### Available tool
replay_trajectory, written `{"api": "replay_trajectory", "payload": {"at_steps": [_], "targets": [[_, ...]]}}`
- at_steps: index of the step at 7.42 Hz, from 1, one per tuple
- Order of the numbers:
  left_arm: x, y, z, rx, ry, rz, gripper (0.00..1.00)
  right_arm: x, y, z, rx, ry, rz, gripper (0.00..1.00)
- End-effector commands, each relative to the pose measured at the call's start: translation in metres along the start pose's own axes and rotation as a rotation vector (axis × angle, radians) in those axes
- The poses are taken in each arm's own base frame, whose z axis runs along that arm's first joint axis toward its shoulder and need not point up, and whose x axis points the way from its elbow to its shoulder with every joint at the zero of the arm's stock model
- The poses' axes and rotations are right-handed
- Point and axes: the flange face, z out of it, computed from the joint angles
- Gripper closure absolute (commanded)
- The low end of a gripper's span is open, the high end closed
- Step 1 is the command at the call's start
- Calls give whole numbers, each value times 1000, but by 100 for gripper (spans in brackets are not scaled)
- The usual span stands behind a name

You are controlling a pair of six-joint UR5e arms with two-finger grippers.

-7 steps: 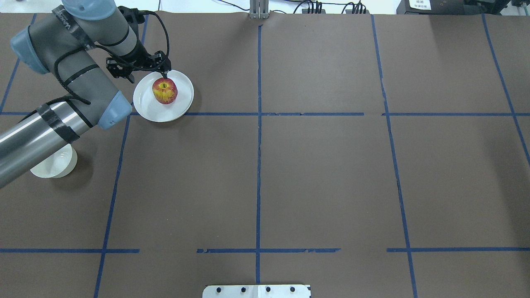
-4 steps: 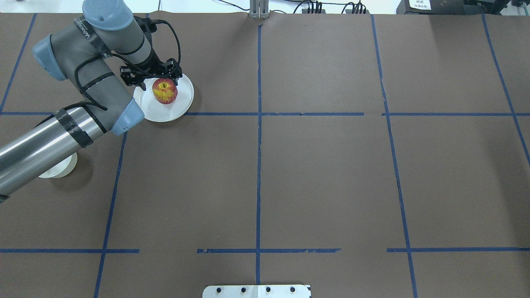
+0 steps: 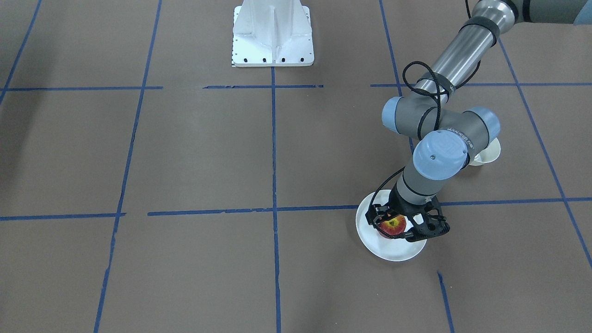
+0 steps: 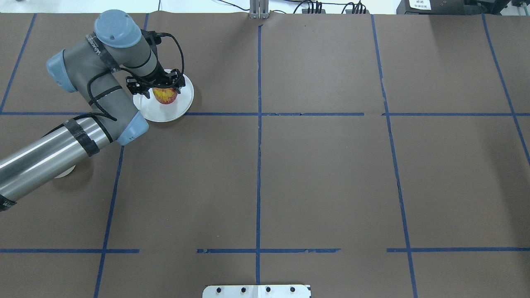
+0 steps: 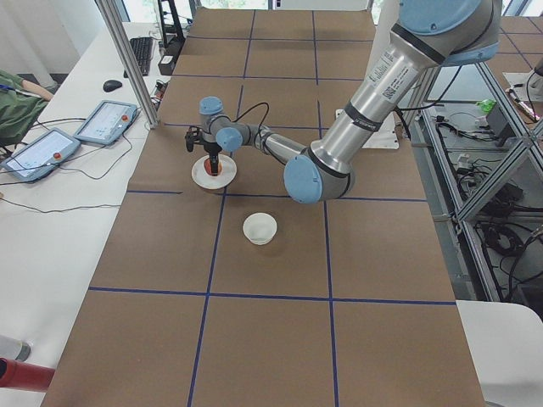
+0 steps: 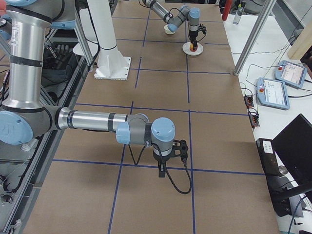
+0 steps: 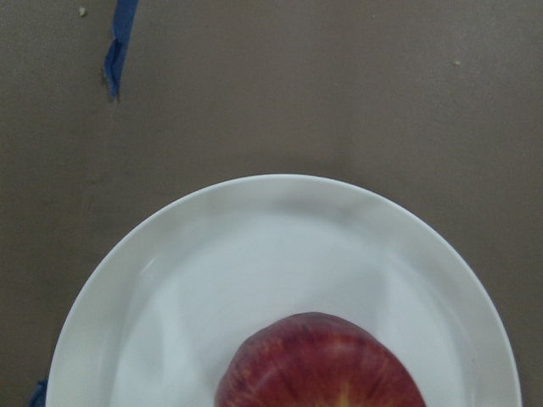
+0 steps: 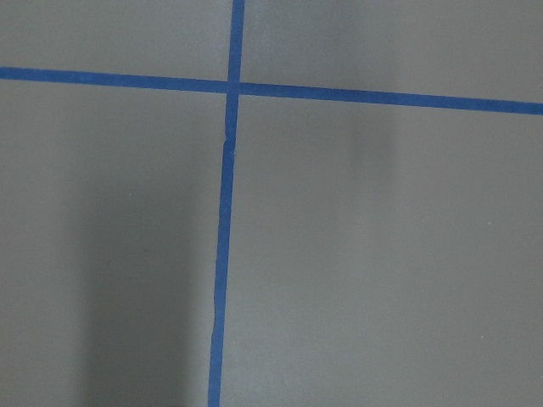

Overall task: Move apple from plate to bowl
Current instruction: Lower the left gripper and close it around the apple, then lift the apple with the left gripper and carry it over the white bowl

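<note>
**Left fingers straddling the apple on the plate**

The left fingers (image 3: 430, 225) are standing spread open, one on each side of the apple (image 3: 393, 225), low over it. Whether either is touching the skin I cannot tell. The apple is sitting near the middle of the plate (image 3: 393, 250), yellow dimple up. Being round, it is offering no long axis to line up with. The coming move is turning on one relation: the apple is lying between the fingers, so closing on it looks like the next step.

The bowl (image 5: 260, 228) is standing on the surface (image 4: 314, 174) well apart from the plate, toward the robot and further to its left. The left arm is much the nearer to the plate. The right fingers (image 6: 162, 168) are hanging far from it, and they are open.

The front-facing view is showing the straddle. The overhead view is hiding part of the apple under the wrist and nearly all the bowl under the arm. The left side view is showing the bowl whole and empty. The left wrist view is catching only part of the apple, and no fingers.
</note>
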Motion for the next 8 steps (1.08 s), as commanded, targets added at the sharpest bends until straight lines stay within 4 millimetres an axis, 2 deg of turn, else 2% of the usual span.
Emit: {"api": "replay_trajectory", "payload": {"at_steps": [1, 2, 3, 4, 6, 7, 8], "targets": [[2, 5, 7, 4, 6, 3, 18, 0, 0, 0, 0, 0, 0, 0], [3, 5, 6, 5, 11, 3, 62, 0, 0, 0, 1, 0, 1, 0], [3, 4, 5, 1, 16, 3, 90, 0, 0, 0, 0, 0, 0, 0], [-1, 0, 1, 8, 16, 0, 95, 0, 0, 0, 1, 0, 1, 0], [-26, -30, -55, 75, 58, -18, 95, 0, 0, 0, 1, 0, 1, 0], [-54, -29, -77, 48, 83, 14, 94, 0, 0, 0, 0, 0, 0, 0], [-83, -26, -109, 52, 64, 55, 94, 0, 0, 0, 1, 0, 1, 0]]}}
